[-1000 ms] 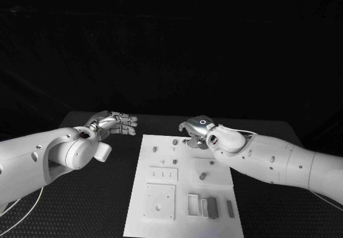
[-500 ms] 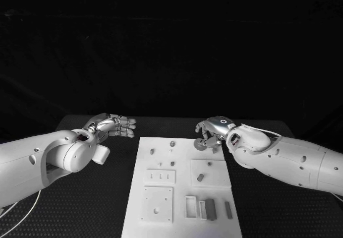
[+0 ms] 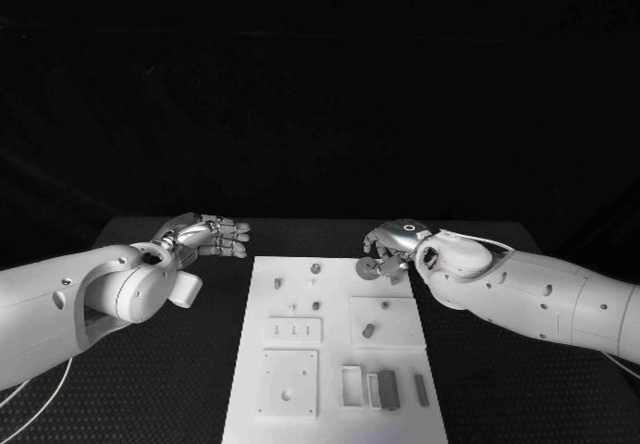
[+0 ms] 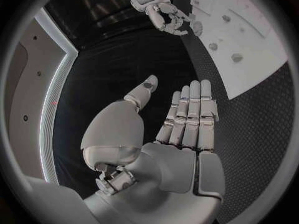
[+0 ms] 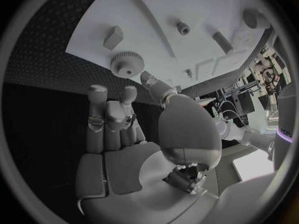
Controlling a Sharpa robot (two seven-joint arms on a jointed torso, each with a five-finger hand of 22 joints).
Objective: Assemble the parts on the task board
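Fingers of the right hand (image 3: 389, 248) are curled in above the far right corner of the task board (image 3: 267, 379), and a small toothed gear (image 3: 368, 269) sits right at their tips. In the right wrist view the gear (image 5: 127, 63) lies flat at the board's (image 5: 124, 10) edge, just past the fingertips (image 5: 96, 91); whether they pinch it or only reach toward it cannot be told. Beyond the gear in that view lie a small grey block (image 5: 112, 37), a short peg (image 5: 182, 28) and a longer bar (image 5: 223, 42), all on the white plate and apart from the hand (image 5: 124, 149).

The left hand (image 3: 214, 234) hangs over the black table (image 3: 200, 361), beside the board's far left corner and off it. In the left wrist view its fingers (image 4: 190, 114) lie straight and side by side, the thumb set apart, holding nothing; the board (image 4: 261, 59) is off to one side, well apart from the palm (image 4: 168, 154), and the right hand (image 4: 168, 17) shows at the board's far end.

On the board, in the head view, small dark pegs (image 3: 316, 269) stand near the far end, a raised square plate carries a grey piece (image 3: 368, 328), and grey bars (image 3: 388, 389) lie beside white trays near the close end.
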